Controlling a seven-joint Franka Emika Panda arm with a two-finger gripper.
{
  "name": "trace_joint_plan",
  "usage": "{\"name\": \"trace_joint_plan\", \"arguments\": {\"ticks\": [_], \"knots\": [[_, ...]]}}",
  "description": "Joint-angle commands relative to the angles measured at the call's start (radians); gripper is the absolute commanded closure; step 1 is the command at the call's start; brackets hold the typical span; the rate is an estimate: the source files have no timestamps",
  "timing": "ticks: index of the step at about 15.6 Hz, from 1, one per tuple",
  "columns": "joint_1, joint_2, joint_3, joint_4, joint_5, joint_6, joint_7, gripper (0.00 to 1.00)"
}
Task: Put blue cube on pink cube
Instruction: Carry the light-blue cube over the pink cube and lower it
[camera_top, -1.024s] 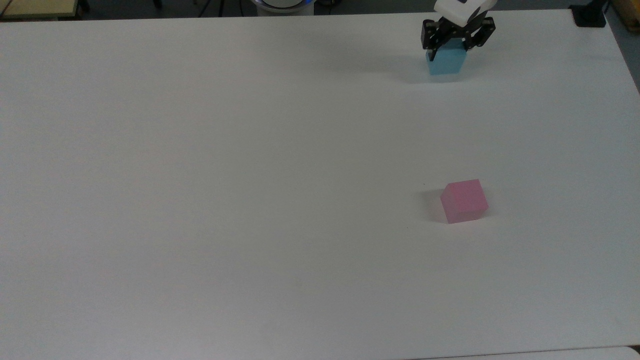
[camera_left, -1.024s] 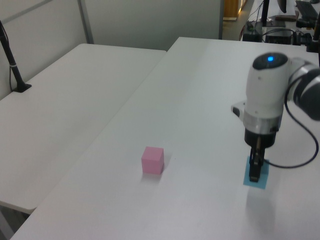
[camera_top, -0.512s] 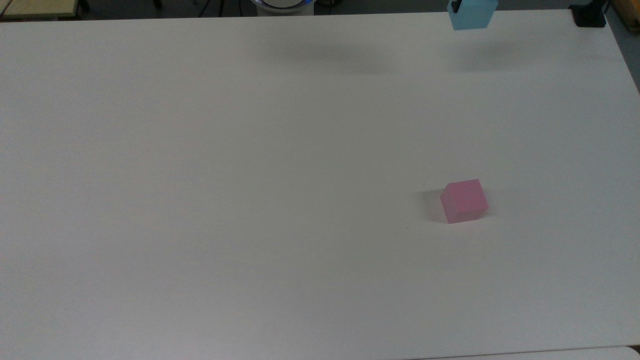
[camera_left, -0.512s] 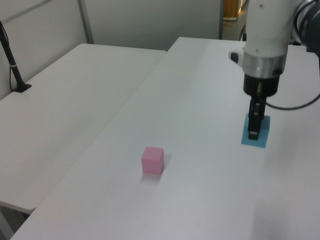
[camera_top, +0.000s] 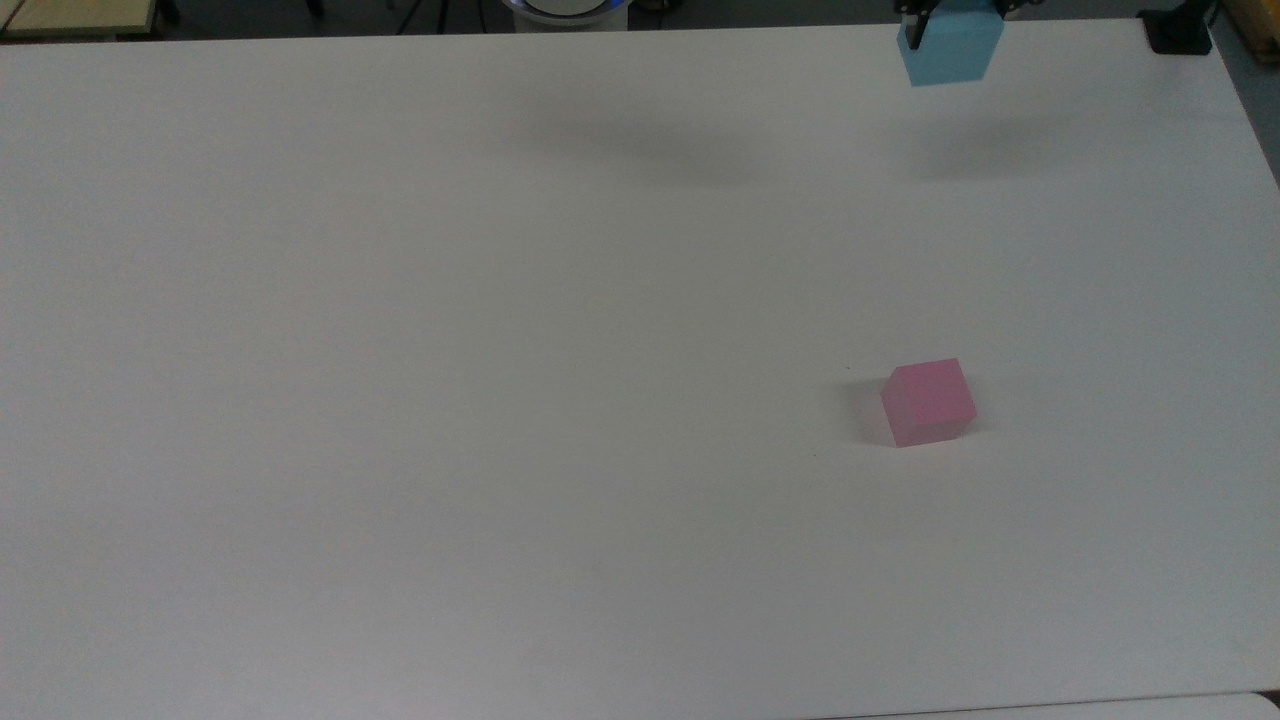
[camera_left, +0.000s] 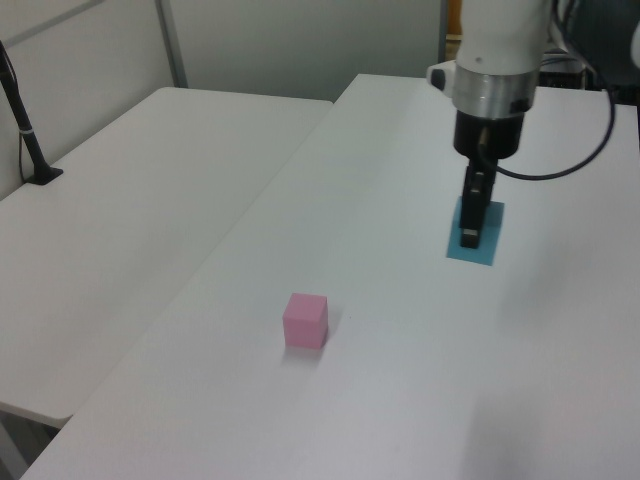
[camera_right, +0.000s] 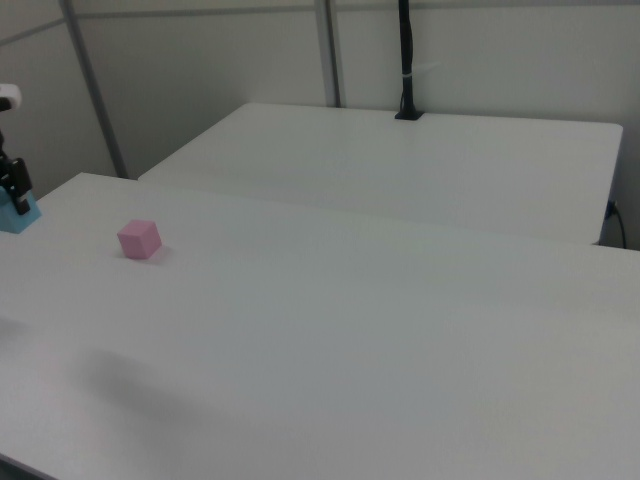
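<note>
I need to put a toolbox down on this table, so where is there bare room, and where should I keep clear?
Almost the whole white table is bare: everything to the top view's left of the pink cube, plus the strip along the near edge. Keep clear of the stretch between the pink cube and the blue cube, which hangs above the table in the gripper.

1 blue cube (camera_top: 948, 52), 1 pink cube (camera_top: 928, 402).

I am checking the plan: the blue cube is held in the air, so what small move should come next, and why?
Probably carry the blue cube sideways toward the pink cube. The gripper holds it clear above the table, while the pink cube sits apart, nothing between them.
</note>
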Motion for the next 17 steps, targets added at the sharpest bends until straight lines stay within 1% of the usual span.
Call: {"name": "trace_joint_plan", "arguments": {"ticks": [1,3,5,6,7,8,12,17], "knots": [[-0.046,0.188,-0.007,0.238,-0.007,-0.111,-0.027,0.94],[-0.082,0.271,-0.006,0.351,-0.005,-0.13,-0.028,0.94],[-0.098,0.324,-0.007,0.41,-0.008,-0.12,-0.036,0.92],[-0.109,0.347,-0.007,0.436,-0.008,-0.117,-0.056,0.9],[-0.115,0.369,-0.007,0.459,-0.008,-0.111,-0.074,0.9],[-0.121,0.386,-0.007,0.473,-0.008,-0.087,-0.085,0.9],[-0.133,0.429,-0.009,0.476,-0.013,0.037,-0.12,0.9],[-0.144,0.487,-0.009,0.476,-0.063,0.143,-0.157,0.9]]}}
